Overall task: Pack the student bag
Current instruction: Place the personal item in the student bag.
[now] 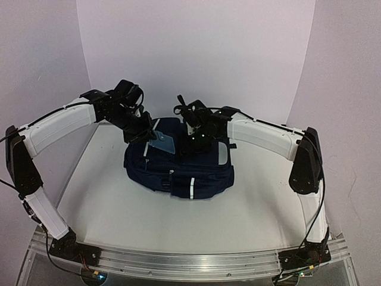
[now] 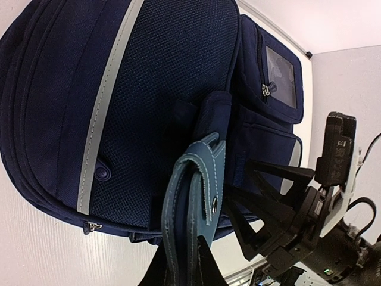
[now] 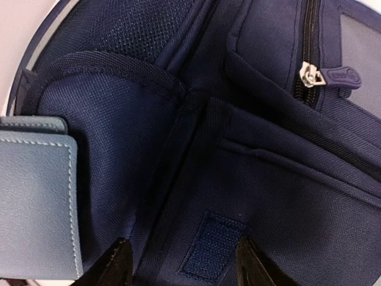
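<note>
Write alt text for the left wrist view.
A light-blue wallet, pinched in the left fingers at the bottom edge, reaches with its far end to a small pocket on the navy student bag that fills the frame. The right arm's fingers stand open beside it at right.

Student bag [image 1: 178, 170] centred on table [image 1: 119, 220], wallet [image 1: 162, 143] held over it, left of its middle.

Dark navy student bag [image 1: 178, 170], thin pale grey stripes, fine mesh weave on one panel; light-blue wallet [image 2: 196, 179], white stitching along its edges; white table [image 1: 119, 220], faint wood grain.
</note>
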Controlling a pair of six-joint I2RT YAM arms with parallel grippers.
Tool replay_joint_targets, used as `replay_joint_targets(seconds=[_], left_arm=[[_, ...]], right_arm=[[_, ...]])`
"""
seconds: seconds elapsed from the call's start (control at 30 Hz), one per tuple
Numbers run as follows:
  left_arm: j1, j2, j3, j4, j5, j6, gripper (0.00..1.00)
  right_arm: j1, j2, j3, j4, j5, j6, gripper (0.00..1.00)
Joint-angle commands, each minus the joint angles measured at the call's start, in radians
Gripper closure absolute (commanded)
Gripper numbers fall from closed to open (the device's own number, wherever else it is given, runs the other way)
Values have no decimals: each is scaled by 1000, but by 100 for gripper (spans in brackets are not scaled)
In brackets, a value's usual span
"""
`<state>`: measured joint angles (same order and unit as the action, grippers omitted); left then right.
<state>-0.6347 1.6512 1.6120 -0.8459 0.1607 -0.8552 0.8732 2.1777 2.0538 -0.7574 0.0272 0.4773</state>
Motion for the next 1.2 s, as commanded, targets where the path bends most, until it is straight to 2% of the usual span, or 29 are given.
replay_joint_targets(seconds=[0.0, 0.07, 0.2, 0.3, 0.33, 0.53, 0.67, 0.87, 1.17], left_arm=[[7, -47, -15, 31, -47, -15, 100], [7, -51, -20, 34, -47, -15, 100], [7, -46, -17, 33, -49, -1, 100], [7, -38, -8, 31, -44, 16, 100], [7, -36, -8, 39, -37, 24, 100], [7, -39, -16, 109, -4, 50, 100], [7, -28, -7, 88, -18, 45, 100], [7, -43, -21, 87, -35, 31, 100], [7, -65, -49, 93, -48, 26, 100]], right_arm=[[7, 61, -10, -49, 94, -12, 53], [8, 53, -30, -64, 112, -19, 69], [8, 19, -27, -72, 95, -45, 89], [8, -13, 4, -72, 75, -70, 99], [8, -26, 9, -71, 71, -76, 100], [6, -83, 6, -48, 2, -93, 99], [6, -65, 34, -34, -16, -84, 78], [7, -21, 60, -33, -5, -46, 68], [19, 48, 90, -41, 43, -32, 65]])
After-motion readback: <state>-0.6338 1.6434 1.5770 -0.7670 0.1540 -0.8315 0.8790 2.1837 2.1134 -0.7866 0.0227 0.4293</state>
